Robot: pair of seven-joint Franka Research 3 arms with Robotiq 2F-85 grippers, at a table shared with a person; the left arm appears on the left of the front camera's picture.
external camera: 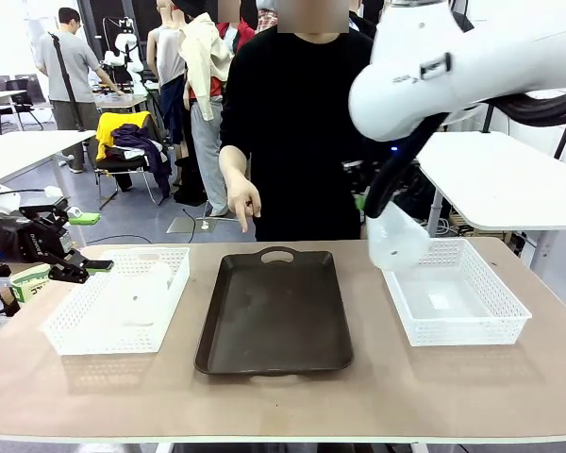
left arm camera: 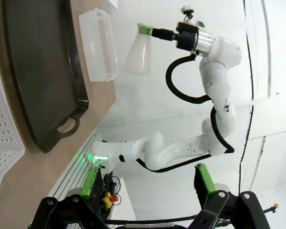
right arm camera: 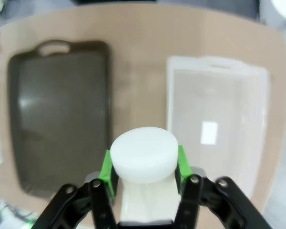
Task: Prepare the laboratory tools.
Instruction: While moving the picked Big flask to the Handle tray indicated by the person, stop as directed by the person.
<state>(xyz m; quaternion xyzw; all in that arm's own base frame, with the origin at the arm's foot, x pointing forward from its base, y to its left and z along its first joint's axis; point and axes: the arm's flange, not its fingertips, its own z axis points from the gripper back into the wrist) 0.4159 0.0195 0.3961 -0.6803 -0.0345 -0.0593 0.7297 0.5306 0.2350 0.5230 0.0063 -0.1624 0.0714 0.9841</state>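
The right pincer (left arm camera: 144,31) is grasping a frosted flask (external camera: 396,238) by its neck, holding it in the air over the right basket's (external camera: 512,316) left edge. The left pincer (external camera: 80,267) is waiting released. Next, probably, comes carrying the flask to the tray (external camera: 274,321) and lowering it upright.

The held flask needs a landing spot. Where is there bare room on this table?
The dark tray is bare, and so is the right basket. The table strip along the near edge is free too. Crowded: the left basket holds a flask, and the person's hand hangs by the tray's far left corner.
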